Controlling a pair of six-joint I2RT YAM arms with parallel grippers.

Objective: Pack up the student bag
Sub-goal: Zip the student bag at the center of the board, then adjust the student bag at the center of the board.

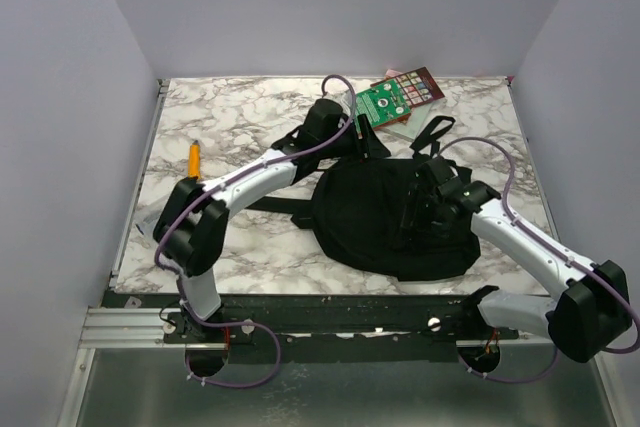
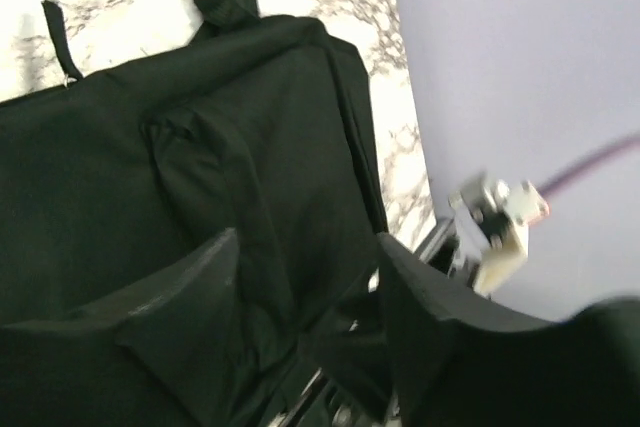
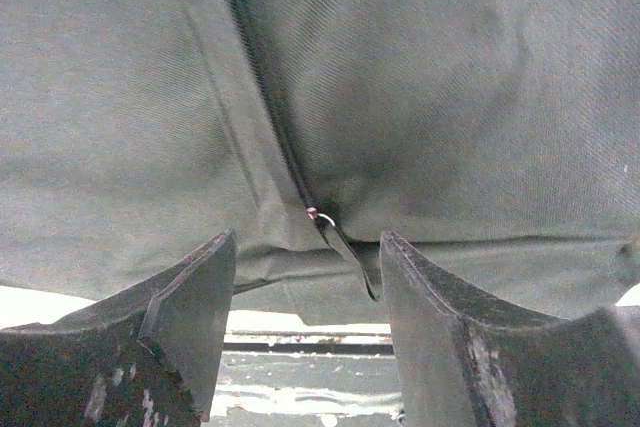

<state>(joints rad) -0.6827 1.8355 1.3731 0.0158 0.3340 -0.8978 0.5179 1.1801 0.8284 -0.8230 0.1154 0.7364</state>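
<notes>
The student bag lies flat in the middle of the marble table, its straps spread to the left and toward the back. My left gripper hovers at the bag's far edge. In the left wrist view it stands open over the black fabric, holding nothing. My right gripper is over the bag's right half. Seen from the right wrist, it is open close to the fabric, with a zipper pull hanging between the fingers, untouched.
A green-covered book lies at the back of the table, just beyond the bag. An orange pen rests near the left edge. A loose strap loops toward the book. Walls enclose the table on three sides.
</notes>
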